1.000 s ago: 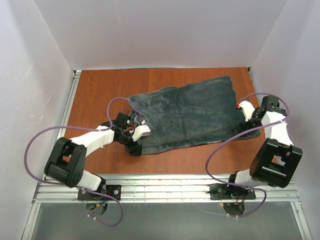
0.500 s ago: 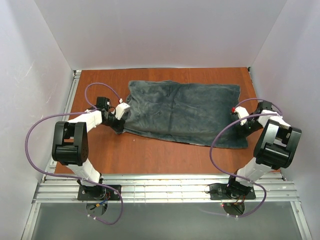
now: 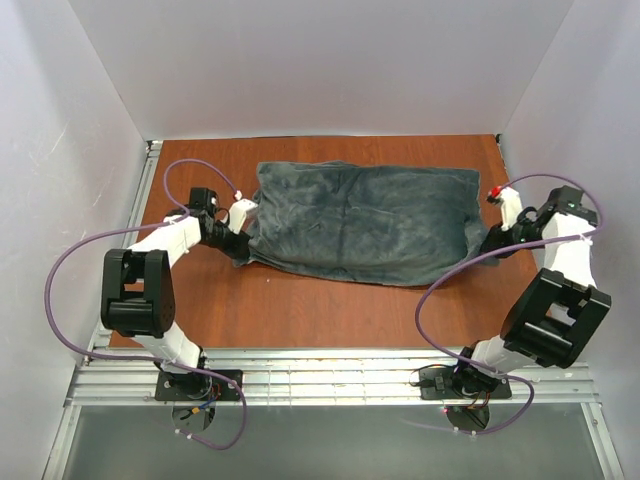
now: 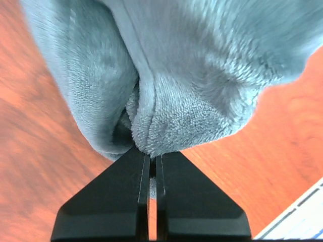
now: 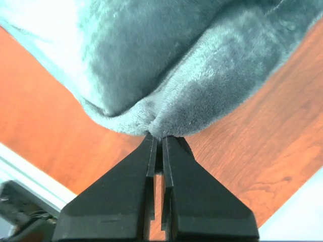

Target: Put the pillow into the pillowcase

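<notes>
Left fingers (image 4: pixel 136 176) and right fingers (image 5: pixel 174 156) each clenched one end of the pillowcase (image 3: pixel 365 220) (pillow unseen, probably inside); pulling apart evenly, low over the tabletop (image 3: pixel 200 300), would smooth it.

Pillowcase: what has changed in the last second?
The pillowcase was already mostly flat and now lies straighter. The left claw moved outward to its left end and shut on it; the right claw shut on its right end. It stays on the table.
</notes>
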Controlling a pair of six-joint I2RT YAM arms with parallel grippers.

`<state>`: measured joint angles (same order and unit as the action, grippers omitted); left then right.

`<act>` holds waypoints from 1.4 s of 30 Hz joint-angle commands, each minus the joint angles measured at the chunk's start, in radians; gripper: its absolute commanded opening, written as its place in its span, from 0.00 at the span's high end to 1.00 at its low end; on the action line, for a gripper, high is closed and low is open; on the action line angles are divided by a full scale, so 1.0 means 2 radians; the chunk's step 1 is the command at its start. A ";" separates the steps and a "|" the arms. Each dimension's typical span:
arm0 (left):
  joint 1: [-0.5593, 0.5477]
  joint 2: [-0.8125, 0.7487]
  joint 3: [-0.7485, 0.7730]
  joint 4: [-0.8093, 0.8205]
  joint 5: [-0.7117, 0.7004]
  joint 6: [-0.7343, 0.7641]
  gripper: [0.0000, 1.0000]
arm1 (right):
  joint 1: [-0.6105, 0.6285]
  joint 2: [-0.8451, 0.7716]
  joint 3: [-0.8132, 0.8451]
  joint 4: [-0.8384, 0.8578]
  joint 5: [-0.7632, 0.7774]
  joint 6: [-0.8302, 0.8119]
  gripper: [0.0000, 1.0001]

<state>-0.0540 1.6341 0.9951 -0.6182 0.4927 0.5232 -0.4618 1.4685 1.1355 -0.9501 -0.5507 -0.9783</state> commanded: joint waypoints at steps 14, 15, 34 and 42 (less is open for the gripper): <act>0.062 -0.160 0.218 -0.051 0.073 -0.098 1.00 | -0.135 0.004 0.372 -0.126 -0.281 0.143 0.99; 0.062 -0.178 0.221 -0.048 0.061 -0.103 1.00 | -0.152 -0.004 0.397 -0.126 -0.308 0.154 0.99; 0.061 -0.078 0.249 0.044 -0.025 -0.137 1.00 | 0.020 -0.037 0.137 0.254 -0.048 0.383 0.99; 0.100 0.213 0.526 -0.052 -0.104 -0.219 0.51 | 0.074 0.247 0.481 0.105 0.077 0.373 0.36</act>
<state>0.0788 2.0743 1.8935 -0.6235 0.3576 0.1787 -0.3050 1.9179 1.8751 -0.6537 -0.5331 -0.2150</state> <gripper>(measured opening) 0.440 0.588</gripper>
